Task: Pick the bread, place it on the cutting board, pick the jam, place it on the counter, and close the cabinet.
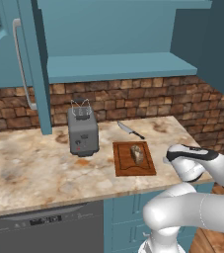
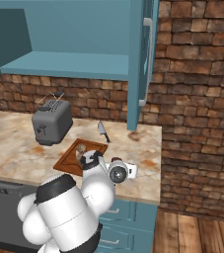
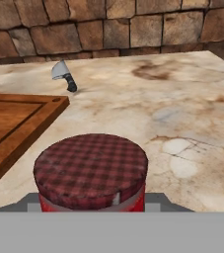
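Jam [image 3: 91, 173] sits closest in the hand view, upright, lid up, long axis vertical, low over the counter [image 3: 182, 113] just right of the board [image 3: 15, 123]. The gripper [image 3: 91, 205] looks clamped on it. Lowering it level until the base rests flat, then releasing, should keep it from tipping.
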